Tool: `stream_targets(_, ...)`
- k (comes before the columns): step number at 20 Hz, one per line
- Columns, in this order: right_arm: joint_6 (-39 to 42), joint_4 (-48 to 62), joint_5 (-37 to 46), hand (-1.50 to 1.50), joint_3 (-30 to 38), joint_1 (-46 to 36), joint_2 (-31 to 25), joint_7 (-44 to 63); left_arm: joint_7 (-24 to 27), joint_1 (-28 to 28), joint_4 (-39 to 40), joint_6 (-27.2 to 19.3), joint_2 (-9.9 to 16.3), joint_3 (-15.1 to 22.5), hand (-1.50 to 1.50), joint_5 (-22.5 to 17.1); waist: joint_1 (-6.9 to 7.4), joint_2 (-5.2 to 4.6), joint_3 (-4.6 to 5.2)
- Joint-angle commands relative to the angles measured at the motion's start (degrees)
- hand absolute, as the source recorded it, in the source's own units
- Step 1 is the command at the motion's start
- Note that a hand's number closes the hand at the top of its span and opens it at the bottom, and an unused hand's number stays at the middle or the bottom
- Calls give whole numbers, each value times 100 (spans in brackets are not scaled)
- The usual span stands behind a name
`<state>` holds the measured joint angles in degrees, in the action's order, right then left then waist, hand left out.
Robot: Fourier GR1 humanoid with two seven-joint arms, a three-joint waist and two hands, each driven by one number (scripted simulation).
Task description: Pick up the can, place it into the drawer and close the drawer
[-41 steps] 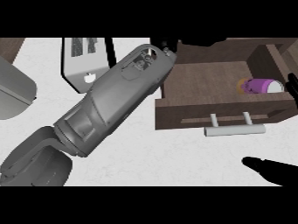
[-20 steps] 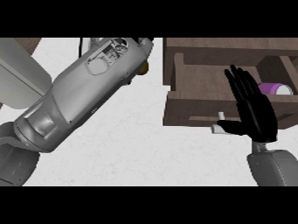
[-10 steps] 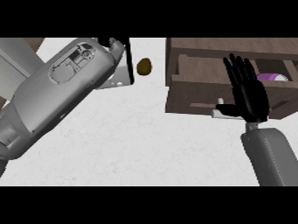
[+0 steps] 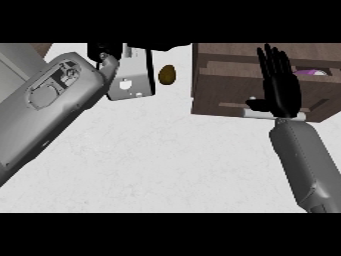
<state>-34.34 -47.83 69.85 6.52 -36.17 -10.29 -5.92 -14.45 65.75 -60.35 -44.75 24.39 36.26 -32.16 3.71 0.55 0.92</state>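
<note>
The brown wooden drawer [image 4: 221,92] stands open at the upper right. Inside it lies the purple and white can [image 4: 311,73], mostly hidden behind my right hand [image 4: 282,92]. That hand is open, its straight fingers pointing up across the drawer's front, with the palm just above the pale handle [image 4: 256,114]. My left forearm [image 4: 47,110] fills the left side. Only a black part of my left hand [image 4: 101,50] shows at the top edge, beside a white appliance, and it holds nothing that I can see.
A white appliance [image 4: 132,80] stands at the top centre with a small brown egg-shaped object [image 4: 167,75] to its right. A grey box [image 4: 7,67] sits at the upper left. The pale counter [image 4: 173,165] spreads between my two arms.
My right hand came in from the right edge and settled flat against the drawer's front. The can shows less behind it. My left forearm swung further left.
</note>
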Motion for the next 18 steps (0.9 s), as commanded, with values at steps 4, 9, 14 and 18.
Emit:
stream_targets(4, -670, 1576, 88, -150, 284, -922, 224, 63, -93, -629, -711, 178, 444, -69, -150, 65, 110, -142, -102)
stream_targets(9, -681, 2398, -10, -150, 558, -1820, -77, -102, -113, -837, -966, 157, 505, -167, -150, 162, 94, -180, -105)
stream_targets(14, -802, 2823, 28, -150, 659, -2298, -148, 40, -117, -1203, -1407, -41, 484, -48, -150, 339, 163, -184, -106)
stream_targets(18, -834, 3101, -35, -150, 759, -2545, -142, -27, -18, -1530, -1477, 175, 634, -174, -150, 295, 159, -221, -104)
